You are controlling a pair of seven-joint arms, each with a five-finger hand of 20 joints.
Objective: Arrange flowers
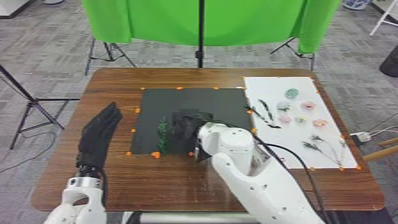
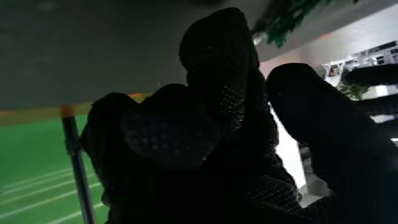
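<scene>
Head view | black sheet (image 1: 231, 107): one sprig (image 1: 163, 136) | left hand half open, right hand nearly closed

Right hand (image 1: 187, 123), head view, centre: outline blurred into black sheet (image 1: 202, 99), which it partly hides. Right arm (image 1: 271, 187): cut off, bottom edge. Green cloth (image 1: 160, 21): cut off, upper edge. Blossoms (image 1: 307, 105), right of frame: kinds too small to tell. Green foliage (image 2: 286, 24), right wrist view: blurred, cut off by picture's edge.
</scene>
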